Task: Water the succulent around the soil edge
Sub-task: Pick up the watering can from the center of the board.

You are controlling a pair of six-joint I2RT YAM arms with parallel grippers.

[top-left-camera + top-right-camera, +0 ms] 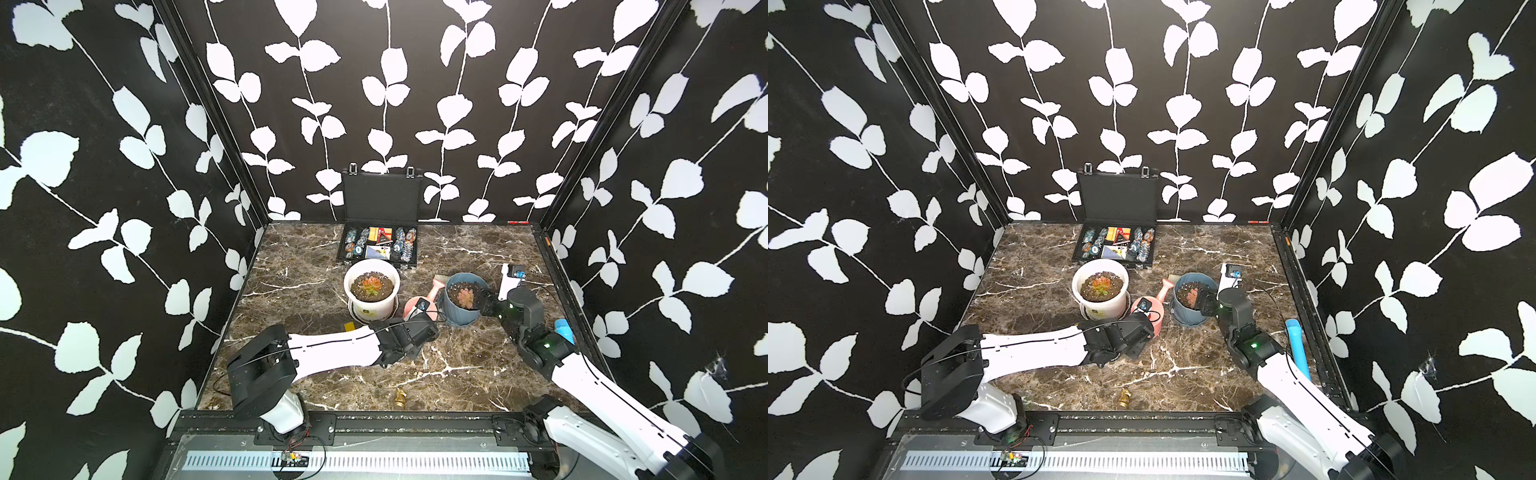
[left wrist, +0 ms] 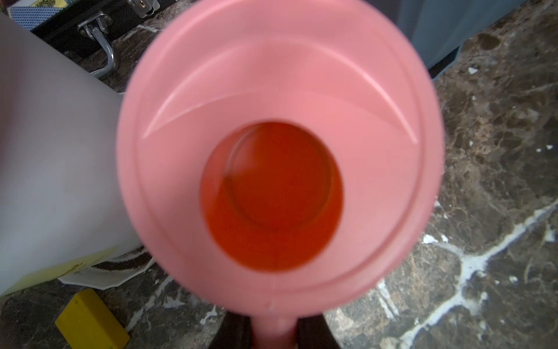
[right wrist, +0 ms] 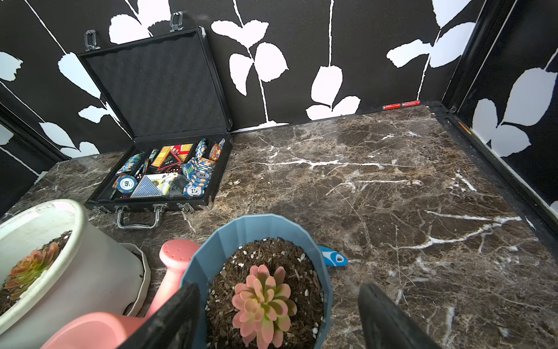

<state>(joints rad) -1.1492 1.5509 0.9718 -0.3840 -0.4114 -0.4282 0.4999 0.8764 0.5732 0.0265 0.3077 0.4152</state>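
Note:
A pink watering can [image 1: 437,291] stands between a white pot [image 1: 372,309] and a blue pot [image 1: 459,318], its spout pointing toward the back. Each pot holds a succulent in dark soil: an orange and green one [image 1: 369,286] in the white pot, a pinkish one [image 3: 262,305] in the blue pot. My left gripper [image 2: 273,332] is shut on the can's handle, and the can's round filling hole [image 2: 271,196] lies right below its camera. My right gripper [image 3: 279,317] is open and hovers at the blue pot's right rim. One finger [image 3: 169,317] is at the pot's wall and the other finger [image 3: 389,320] stands apart.
An open case of poker chips [image 1: 380,245] sits behind the white pot. A yellow block [image 2: 90,320] lies by that pot's saucer. A brush handle [image 3: 332,258] pokes out behind the blue pot. A blue tool [image 1: 1298,349] lies at the right edge, and a gold chess piece [image 1: 400,397] at the front.

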